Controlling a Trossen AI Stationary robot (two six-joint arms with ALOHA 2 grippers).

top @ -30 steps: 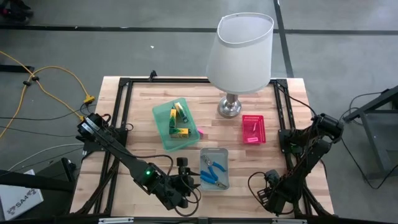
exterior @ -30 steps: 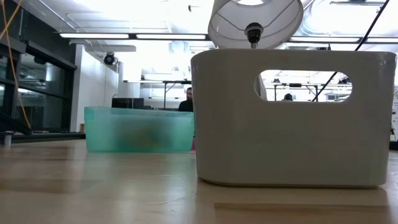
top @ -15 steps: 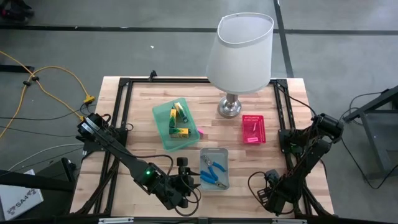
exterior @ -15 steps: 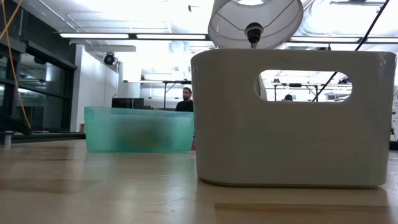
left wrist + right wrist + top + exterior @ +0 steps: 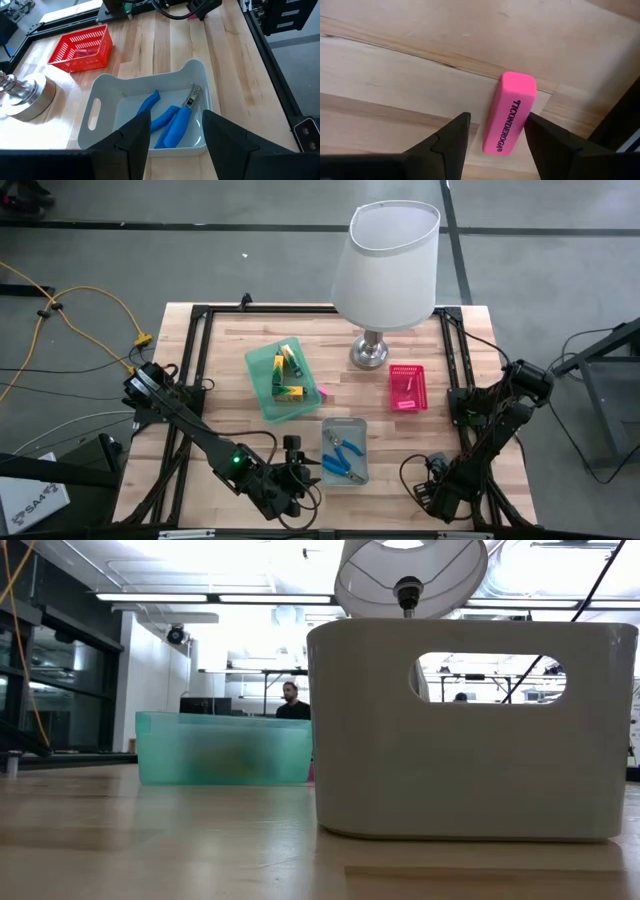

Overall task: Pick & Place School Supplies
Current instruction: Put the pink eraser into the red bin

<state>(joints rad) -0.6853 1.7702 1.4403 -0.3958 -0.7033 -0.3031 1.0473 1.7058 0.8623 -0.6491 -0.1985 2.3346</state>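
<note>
I'm working in a lab: ceiling strip lights (image 5: 250,598), a railed wooden table (image 5: 230,355), a distant person (image 5: 290,702).

Left tool (image 5: 172,135) hangs well above the table and right tool (image 5: 495,137) low, fingers spread apart on both.

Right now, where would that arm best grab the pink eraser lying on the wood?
Probably across the narrow middle of the pink eraser, coming straight down from above. It lies flat on the table with both long sides bare, and the open right gripper already straddles its width, so the fingers could close on those long sides.
</note>
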